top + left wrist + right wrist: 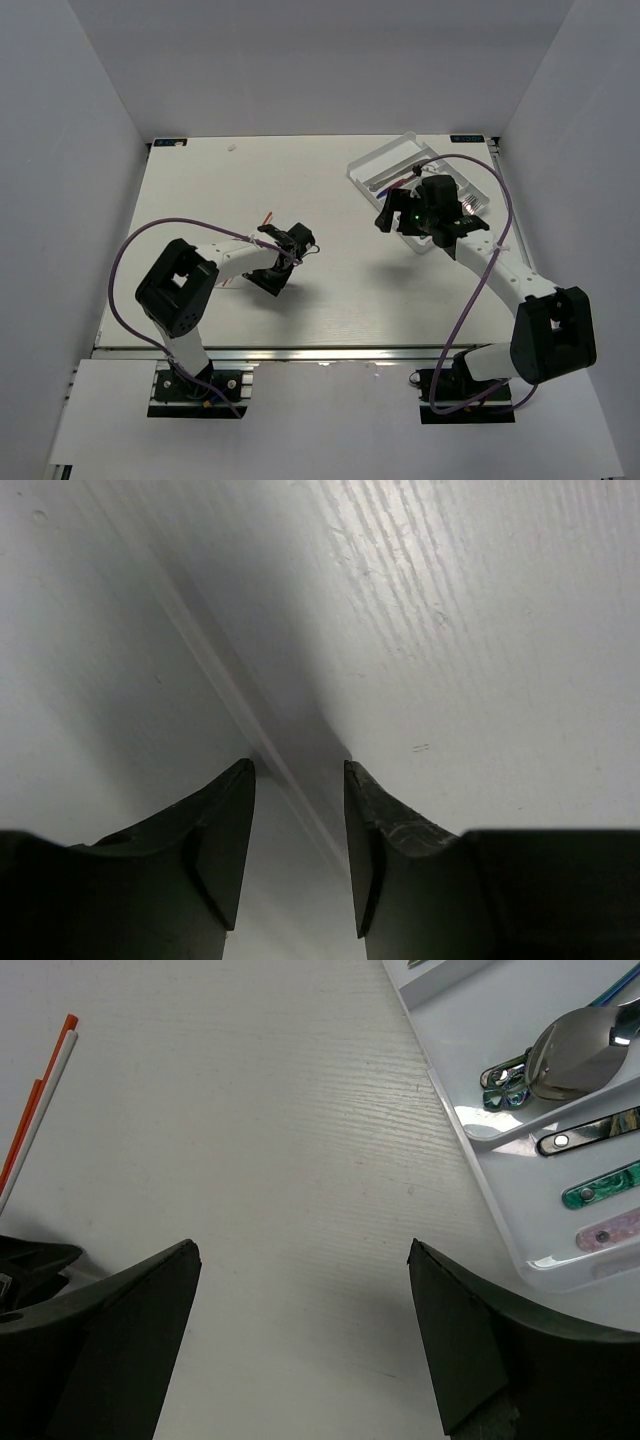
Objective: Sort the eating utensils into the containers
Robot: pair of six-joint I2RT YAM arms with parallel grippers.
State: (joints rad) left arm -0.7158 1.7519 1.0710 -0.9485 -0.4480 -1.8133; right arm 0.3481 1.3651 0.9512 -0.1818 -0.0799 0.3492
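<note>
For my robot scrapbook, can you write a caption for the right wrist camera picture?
Right gripper open over the table, beside the white tray holding a silver spoon and colourful handles.

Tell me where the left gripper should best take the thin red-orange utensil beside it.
Probably the exposed far stretch of the red-orange utensil, coming straight down with the left gripper turned across the shaft. It is thin, straight and seems to lie flat on the table; its middle is hidden by the arm.

White woodgrain table (340,300), grey walls (300,60)
</note>
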